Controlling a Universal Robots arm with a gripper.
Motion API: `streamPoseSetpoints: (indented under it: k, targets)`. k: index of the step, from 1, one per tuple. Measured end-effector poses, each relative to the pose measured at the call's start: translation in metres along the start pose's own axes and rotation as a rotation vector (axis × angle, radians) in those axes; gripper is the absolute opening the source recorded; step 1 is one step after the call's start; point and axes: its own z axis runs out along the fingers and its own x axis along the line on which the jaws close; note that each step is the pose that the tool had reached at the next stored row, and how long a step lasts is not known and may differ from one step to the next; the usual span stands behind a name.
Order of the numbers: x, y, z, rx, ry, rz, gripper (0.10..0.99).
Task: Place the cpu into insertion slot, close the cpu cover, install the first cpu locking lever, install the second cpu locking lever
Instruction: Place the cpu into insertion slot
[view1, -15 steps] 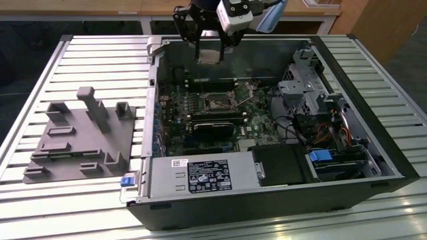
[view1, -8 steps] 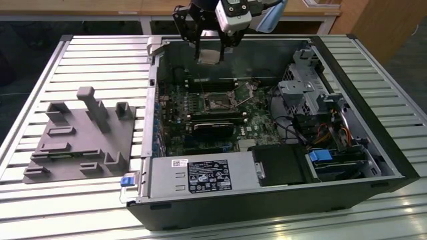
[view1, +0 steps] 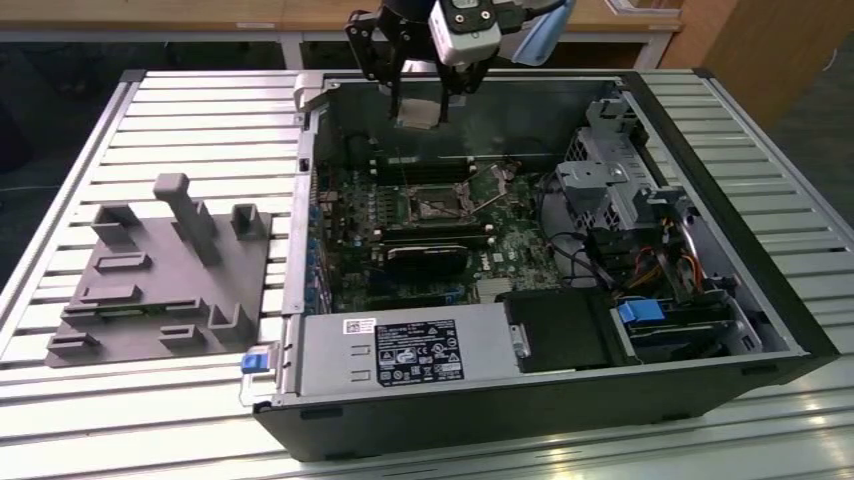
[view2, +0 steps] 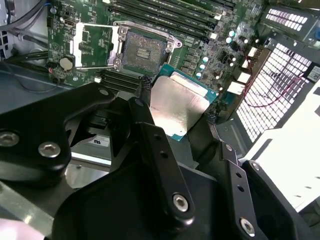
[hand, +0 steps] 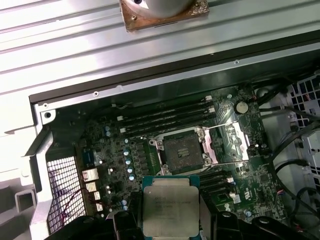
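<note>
My gripper (view1: 418, 104) hangs over the far side of the open computer case (view1: 310, 150), shut on the cpu (view1: 416, 113), a flat square chip with a silver-grey top. In both wrist views the cpu (view2: 180, 106) (hand: 170, 206) sits between the black fingers (view2: 150, 130), lifted well above the board. The insertion slot (view1: 434, 208) (view2: 144, 50) (hand: 182, 152) lies bare and dark on the green motherboard, below and apart from the chip. The cpu cover (view2: 95, 45) (hand: 230, 142), a thin silvery frame, is swung open beside the slot.
Long black memory slots (hand: 165, 117) run along both sides of the socket. A black block (view1: 427, 260), a grey power supply (view1: 400, 352), a drive cage (view1: 601, 180) and cables (view1: 647, 265) crowd the case. A grey parts fixture (view1: 160, 275) stands at the exterior view's left.
</note>
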Motion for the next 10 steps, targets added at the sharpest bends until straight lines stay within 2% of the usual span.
streamPoseSetpoints:
  k: [10]
  targets:
    - [0.0000, 0.0000, 0.0000, 0.000, -0.0024, 0.027, 0.541]
